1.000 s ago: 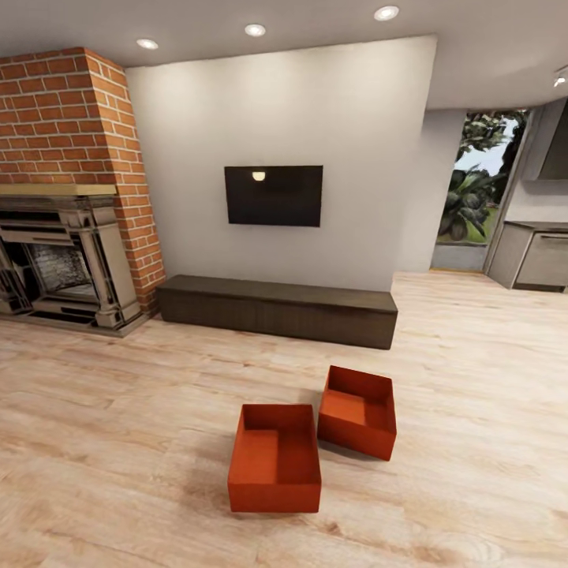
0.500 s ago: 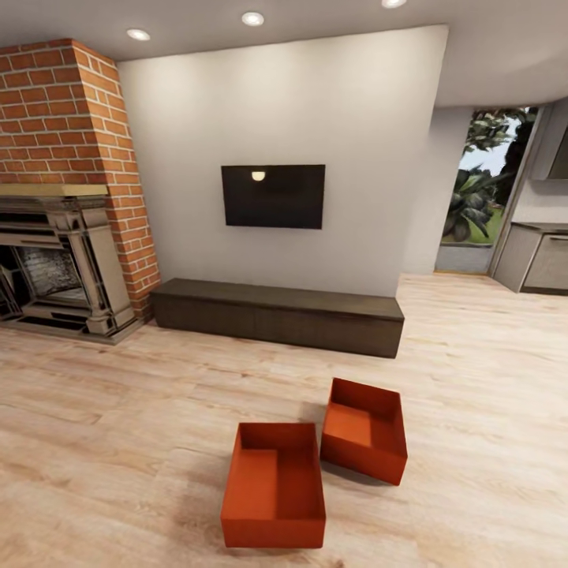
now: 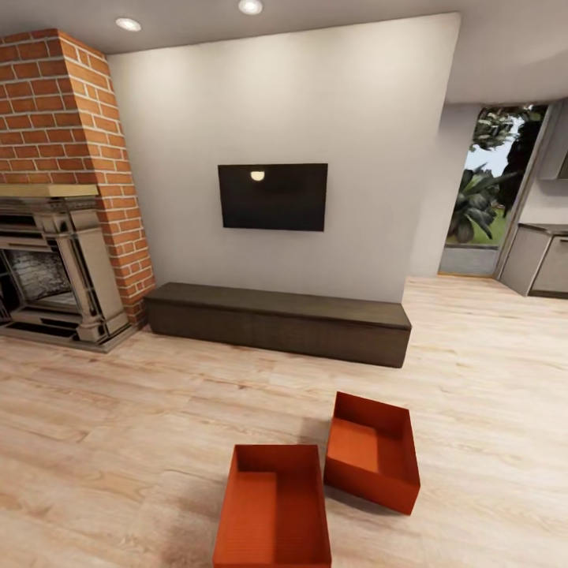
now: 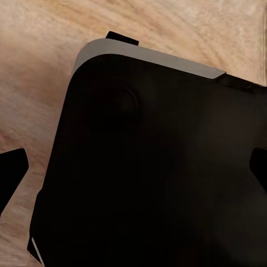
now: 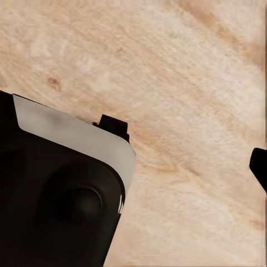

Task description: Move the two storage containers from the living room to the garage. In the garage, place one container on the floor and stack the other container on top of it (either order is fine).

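On the pale plank floor (image 3: 118, 442), two storage containers (image 3: 273, 505) (image 3: 371, 451) are sitting just apart; both grippers' jaw states cannot be told.

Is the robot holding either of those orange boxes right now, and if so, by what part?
No, neither is held. Both storage containers, the near one and the far one, sit untouched on the pale wood floor, with no gripper on them.

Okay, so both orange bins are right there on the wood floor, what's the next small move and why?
Probably roll a little closer and tilt the view down: the nearer container is cut off by the head view's bottom edge, the other container sits beside it, both untouched on the wood floor.
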You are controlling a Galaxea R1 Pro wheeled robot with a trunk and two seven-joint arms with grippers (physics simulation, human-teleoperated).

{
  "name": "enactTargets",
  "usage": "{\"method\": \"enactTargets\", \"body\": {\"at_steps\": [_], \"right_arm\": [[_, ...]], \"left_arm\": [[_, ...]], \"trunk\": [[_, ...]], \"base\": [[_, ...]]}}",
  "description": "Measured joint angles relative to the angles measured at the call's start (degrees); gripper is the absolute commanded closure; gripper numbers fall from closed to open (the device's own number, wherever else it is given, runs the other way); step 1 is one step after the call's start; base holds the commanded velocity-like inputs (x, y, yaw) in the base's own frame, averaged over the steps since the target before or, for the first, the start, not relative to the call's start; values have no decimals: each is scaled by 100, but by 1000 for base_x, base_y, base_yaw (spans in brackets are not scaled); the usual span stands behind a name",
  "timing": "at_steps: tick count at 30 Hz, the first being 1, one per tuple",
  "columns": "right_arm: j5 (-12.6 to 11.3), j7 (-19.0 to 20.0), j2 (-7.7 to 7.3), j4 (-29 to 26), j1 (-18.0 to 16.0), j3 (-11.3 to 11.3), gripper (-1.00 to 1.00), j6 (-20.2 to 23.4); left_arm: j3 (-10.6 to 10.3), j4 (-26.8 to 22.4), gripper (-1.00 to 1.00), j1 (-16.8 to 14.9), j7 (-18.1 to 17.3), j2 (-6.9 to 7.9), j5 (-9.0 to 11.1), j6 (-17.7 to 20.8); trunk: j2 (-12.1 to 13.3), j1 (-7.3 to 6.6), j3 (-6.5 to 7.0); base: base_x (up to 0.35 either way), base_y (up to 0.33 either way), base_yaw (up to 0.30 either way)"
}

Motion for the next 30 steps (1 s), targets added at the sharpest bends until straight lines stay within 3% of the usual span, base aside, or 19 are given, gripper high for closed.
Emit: {"method": "enactTargets", "body": {"at_steps": [4, 14, 30], "right_arm": [[1, -3, 0, 0, 0, 2, -100, 0], [-4, -1, -2, 0, 0, 2, -100, 0], [6, 64, -10, 0, 0, 2, -100, 0]], "left_arm": [[0, 0, -100, 0, -1, 0, 0, 0], [1, 0, -100, 0, -2, 2, 2, -1], [15, 0, -100, 0, -2, 9, 15, -2]], "trunk": [[0, 1, 0], [0, 3, 0], [0, 3, 0]], "base": [[259, 0, 136], [17, 0, 233], [92, 0, 17]]}}
